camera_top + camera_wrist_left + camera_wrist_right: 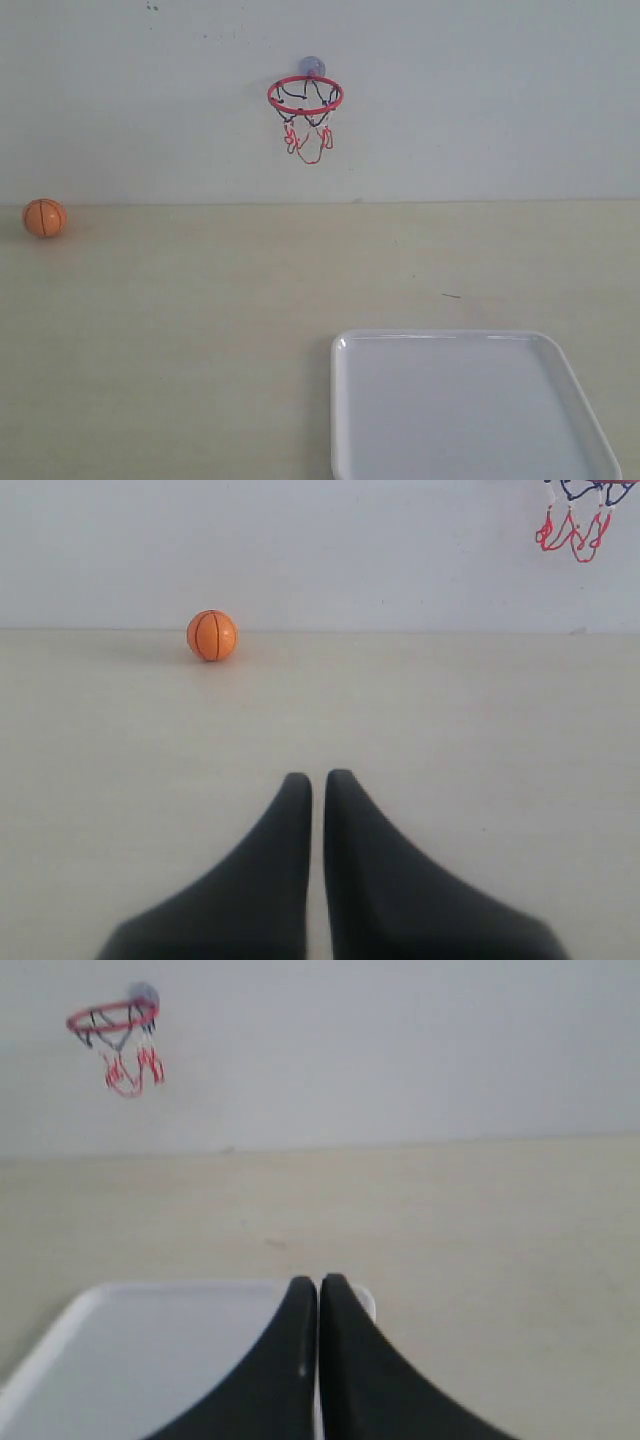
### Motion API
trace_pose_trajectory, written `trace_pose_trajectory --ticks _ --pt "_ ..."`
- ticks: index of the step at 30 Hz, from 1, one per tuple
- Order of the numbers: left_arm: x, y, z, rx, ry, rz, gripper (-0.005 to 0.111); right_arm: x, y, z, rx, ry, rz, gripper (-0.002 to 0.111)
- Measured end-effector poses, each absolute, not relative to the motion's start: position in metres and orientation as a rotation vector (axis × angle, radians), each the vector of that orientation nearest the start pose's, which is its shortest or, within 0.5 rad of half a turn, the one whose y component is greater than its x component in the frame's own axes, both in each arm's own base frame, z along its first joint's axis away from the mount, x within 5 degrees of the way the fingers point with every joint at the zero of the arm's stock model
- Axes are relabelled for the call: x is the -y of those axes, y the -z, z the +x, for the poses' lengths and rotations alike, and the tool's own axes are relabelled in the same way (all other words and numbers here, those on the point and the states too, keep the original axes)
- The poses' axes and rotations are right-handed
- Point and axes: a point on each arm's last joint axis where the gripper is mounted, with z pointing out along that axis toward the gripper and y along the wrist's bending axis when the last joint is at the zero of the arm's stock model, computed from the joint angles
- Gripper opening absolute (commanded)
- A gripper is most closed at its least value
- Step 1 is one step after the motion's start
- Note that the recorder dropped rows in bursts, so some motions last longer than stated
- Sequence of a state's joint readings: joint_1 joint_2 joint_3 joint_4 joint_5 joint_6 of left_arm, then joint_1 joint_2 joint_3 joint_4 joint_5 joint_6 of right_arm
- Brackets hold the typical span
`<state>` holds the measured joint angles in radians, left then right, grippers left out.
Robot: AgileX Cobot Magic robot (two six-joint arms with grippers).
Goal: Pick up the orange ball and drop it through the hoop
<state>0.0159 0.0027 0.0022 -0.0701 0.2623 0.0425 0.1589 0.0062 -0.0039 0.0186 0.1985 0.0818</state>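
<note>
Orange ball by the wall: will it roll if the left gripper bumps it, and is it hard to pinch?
Likely rolls: the orange ball is round and sits free on the flat table. The wall close behind should stop it. Its curved surface may squirt from the left gripper unless pinched across the middle.

orange ball point(44, 218) — tabletop, far left | hoop point(305, 96) — wall-mounted
</note>
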Motion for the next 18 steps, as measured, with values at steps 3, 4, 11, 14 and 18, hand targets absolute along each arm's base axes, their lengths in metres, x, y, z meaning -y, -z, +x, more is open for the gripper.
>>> trace_pose_trajectory --ticks 3,4,11,14,18 --pt "0.001 -0.189 0.055 -1.750 0.023 -0.023 0.004 -0.009 -0.187 0.054 -1.782 -0.165 -0.089 0.000" --pt "0.001 -0.189 0.055 -1.750 0.023 -0.023 0.004 -0.009 -0.185 0.054 -1.803 -0.158 -0.098 0.000" --pt "0.001 -0.189 0.055 -1.750 0.023 -0.023 0.004 -0.009 -0.182 0.053 -1.833 -0.135 -0.113 0.000" --pt "0.001 -0.189 0.055 -1.750 0.023 -0.023 0.004 -0.007 -0.181 0.053 -1.840 -0.113 -0.089 0.000" --pt "0.001 -0.189 0.055 -1.750 0.023 -0.023 0.004 -0.006 -0.181 0.053 -1.841 -0.101 -0.069 0.000"
